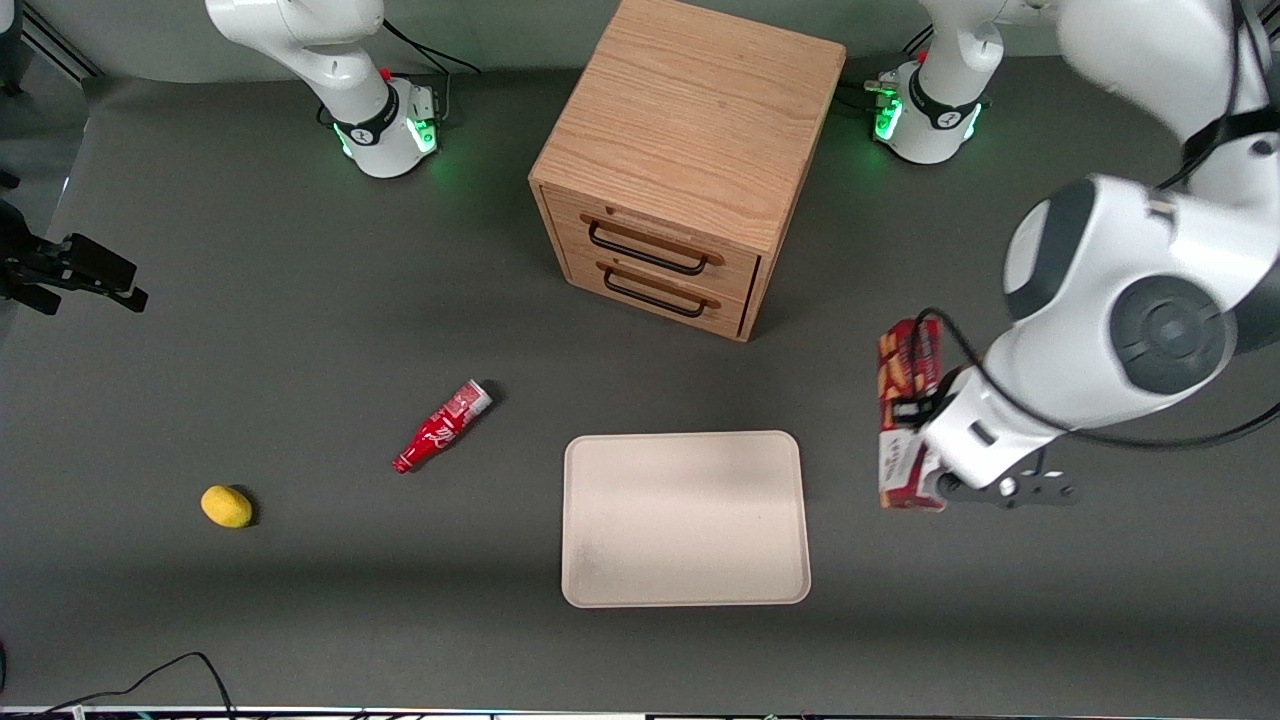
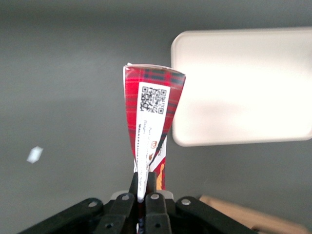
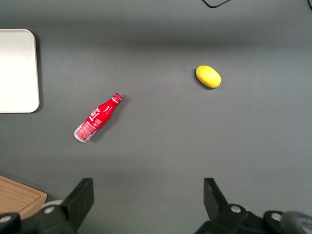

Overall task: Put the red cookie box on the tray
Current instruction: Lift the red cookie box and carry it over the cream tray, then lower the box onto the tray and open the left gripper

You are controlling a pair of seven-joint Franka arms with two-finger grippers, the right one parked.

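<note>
— Pinching the red cookie box (image 1: 908, 400), is it?

— Yes. The left gripper (image 2: 143, 187) has its two fingers (image 2: 151, 183) pressed against the box's thin edge, one on each side, and the box stands out from them, its plaid end with the white label patch farthest from the wrist.

— Where does the box sit?

— It is lifted above the dark table (image 1: 300, 300), toward the working arm's end, beside the tray (image 1: 685, 518) but apart from it. No part of the box is over the tray in the front view. The wrist view shows the tray's rounded corner (image 2: 181, 41) just beside the box's end.

— And the tray itself?

— It lies flat with nothing on it, nearer to the front camera than the wooden drawer cabinet (image 1: 680, 165), which has two dark handles on its front.

— Anything else on the table?

— A small red bottle (image 1: 441, 426) lies on its side toward the parked arm's end, well apart from the tray. A yellow lemon (image 1: 226, 506) rests farther along toward that same end, a little nearer the front camera than the bottle.
</note>
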